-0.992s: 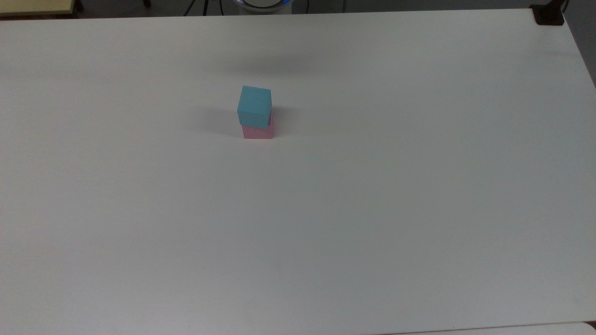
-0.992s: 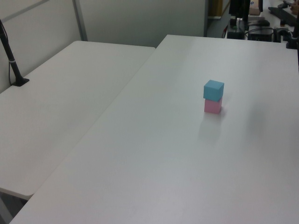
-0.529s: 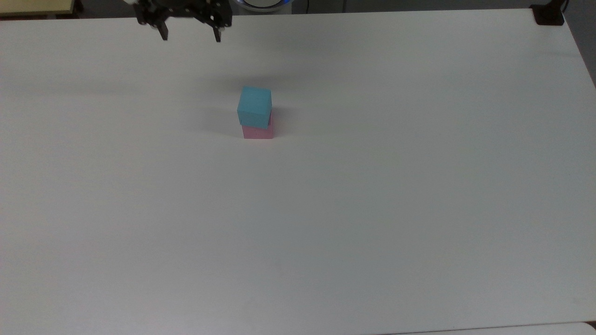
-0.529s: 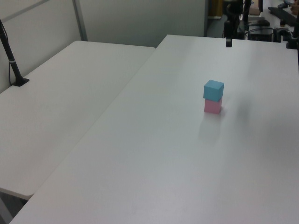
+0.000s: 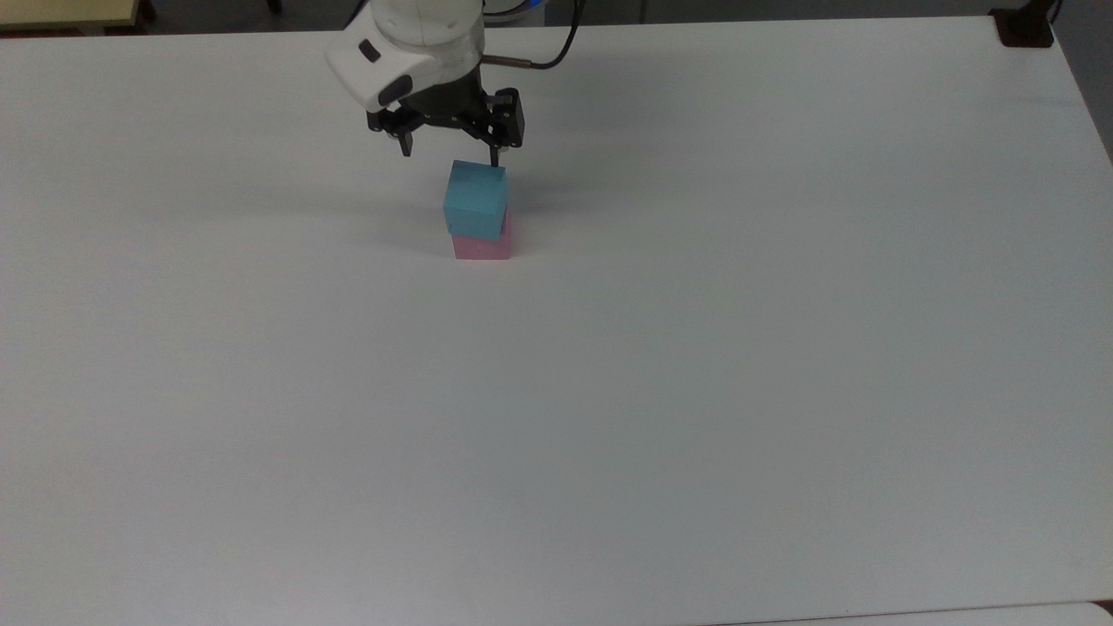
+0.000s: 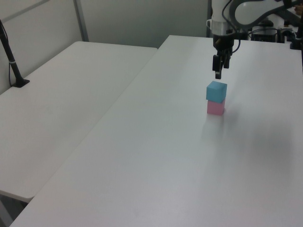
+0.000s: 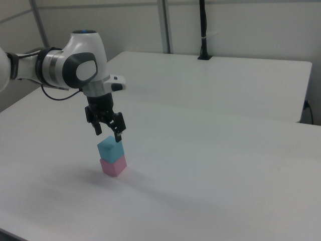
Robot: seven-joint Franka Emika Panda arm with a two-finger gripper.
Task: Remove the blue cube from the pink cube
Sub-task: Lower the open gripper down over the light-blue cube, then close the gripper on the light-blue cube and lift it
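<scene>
Above the stack, nothing grasped.
My gripper [image 5: 449, 150] hangs wide open and empty at twelve o'clock of the blue cube [image 5: 475, 199]; descending off-centre could topple it or shove the pink cube [image 5: 483, 244].

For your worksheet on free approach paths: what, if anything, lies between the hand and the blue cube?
Nothing: in the right view the open hand hangs just above the blue cube, with bare air between them.

White table [image 5: 696, 391] bears the pink cube [image 5: 481, 247].

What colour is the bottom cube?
Pale pink cube, under the blue cube; clearest in the right view.
</scene>
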